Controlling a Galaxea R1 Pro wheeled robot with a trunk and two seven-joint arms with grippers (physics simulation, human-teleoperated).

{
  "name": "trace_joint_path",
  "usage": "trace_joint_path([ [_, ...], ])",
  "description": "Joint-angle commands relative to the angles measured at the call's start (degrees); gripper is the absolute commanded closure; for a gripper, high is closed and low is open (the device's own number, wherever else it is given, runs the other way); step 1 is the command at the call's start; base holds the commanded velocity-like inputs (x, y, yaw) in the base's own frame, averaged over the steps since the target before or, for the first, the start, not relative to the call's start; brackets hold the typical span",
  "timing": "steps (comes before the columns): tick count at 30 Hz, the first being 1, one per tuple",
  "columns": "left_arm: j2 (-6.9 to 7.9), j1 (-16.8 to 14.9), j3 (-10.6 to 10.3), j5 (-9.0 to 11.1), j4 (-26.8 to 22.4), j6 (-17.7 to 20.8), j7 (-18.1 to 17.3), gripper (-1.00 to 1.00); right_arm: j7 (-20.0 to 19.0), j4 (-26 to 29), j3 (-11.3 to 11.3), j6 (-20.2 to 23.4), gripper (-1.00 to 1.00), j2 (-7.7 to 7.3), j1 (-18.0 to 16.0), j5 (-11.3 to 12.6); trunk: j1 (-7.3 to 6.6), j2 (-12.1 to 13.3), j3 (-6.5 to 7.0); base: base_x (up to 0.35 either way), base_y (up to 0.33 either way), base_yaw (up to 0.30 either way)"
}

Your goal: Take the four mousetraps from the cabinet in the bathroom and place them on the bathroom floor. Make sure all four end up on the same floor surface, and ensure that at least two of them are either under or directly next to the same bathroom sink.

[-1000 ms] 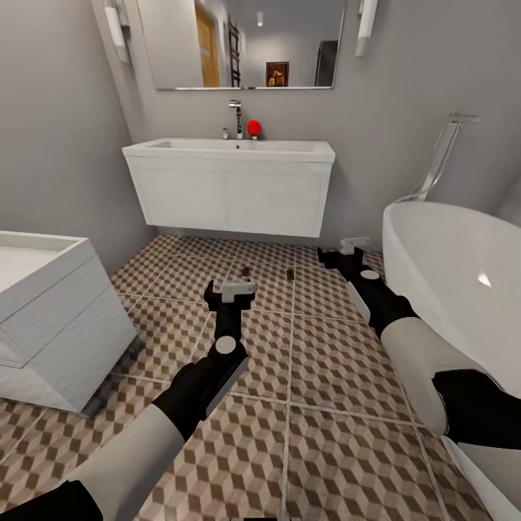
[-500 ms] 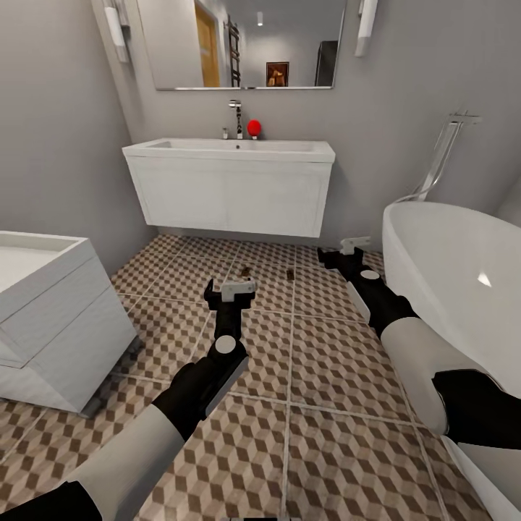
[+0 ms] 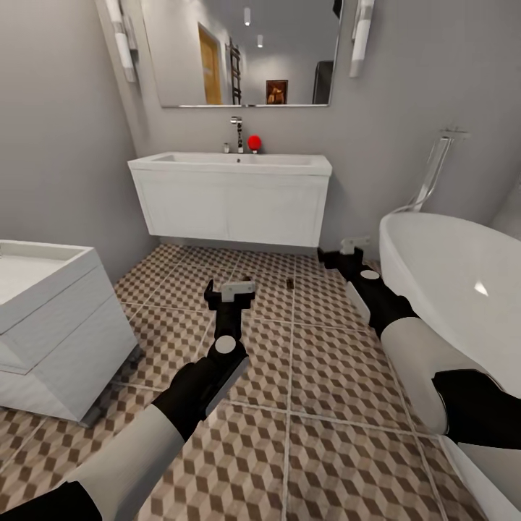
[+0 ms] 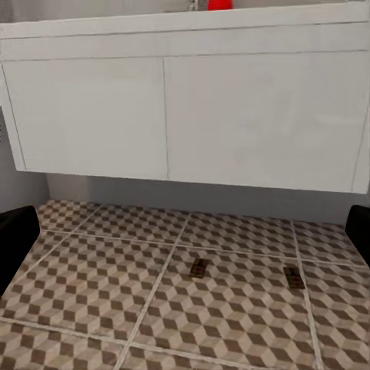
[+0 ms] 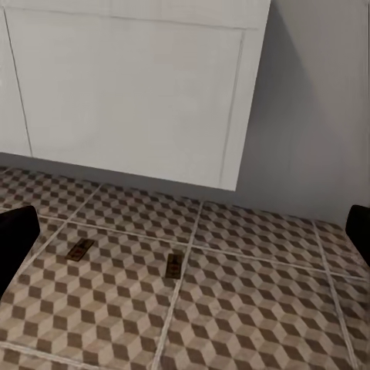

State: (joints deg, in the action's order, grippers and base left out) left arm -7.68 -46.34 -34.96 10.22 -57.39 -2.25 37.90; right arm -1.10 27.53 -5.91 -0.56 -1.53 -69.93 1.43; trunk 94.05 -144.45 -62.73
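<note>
We see two mousetraps on bathroom floor near sink; left claw, right claw apparently spread, empty.

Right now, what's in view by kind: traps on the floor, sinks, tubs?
mousetraps on the bathroom floor: 2, left trap and right trap
sink: 1
bathtub: 1
Total: 4

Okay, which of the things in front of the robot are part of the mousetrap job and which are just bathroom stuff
Job:
- two mousetraps
- bathroom floor
- sink behind them
- both grippers, left, right, empty

Just there:
- bathtub
- mirror
- red object by the faucet
- white unit
</note>
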Motion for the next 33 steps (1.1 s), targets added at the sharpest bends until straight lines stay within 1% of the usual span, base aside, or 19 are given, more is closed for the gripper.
trace_joint_path([
  [1, 0.03, -0.1, -0.2, 0.6, 0.0, -0.2, 0.3, -1.0, 0.0, 0.0, -0.2, -0.1, -1.0, -0.05, 0.0, 0.1, -0.03, 0.0, 0.18, 0.0, 0.0, 0.0],
  [18, 0.03, -0.1, -0.2, 0.6, 0.2, -0.2, 0.3, -1.0, 0.0, 0.0, -0.2, -0.1, -1.0, -0.05, 0.0, 0.1, -0.47, 0.2, 3.94, 0.0, 0.0, 0.0],
  [30, 0.05, 0.0, -0.2, 0.6, 0.2, -0.3, 0.3, -1.0, 0.0, -0.1, -0.2, -0.1, -1.0, -0.05, 0.0, 0.1, -0.47, 0.2, 3.94, 0.0, 0.0, 0.0],
  [33, 0.1, 0.5, -0.2, 0.6, 0.2, -0.3, 0.3, -1.0, 0.0, -0.2, -0.2, -0.1, -1.0, -0.02, 0.0, 0.1, -0.47, 0.2, 3.94, 0.0, 0.0, 0.0],
])
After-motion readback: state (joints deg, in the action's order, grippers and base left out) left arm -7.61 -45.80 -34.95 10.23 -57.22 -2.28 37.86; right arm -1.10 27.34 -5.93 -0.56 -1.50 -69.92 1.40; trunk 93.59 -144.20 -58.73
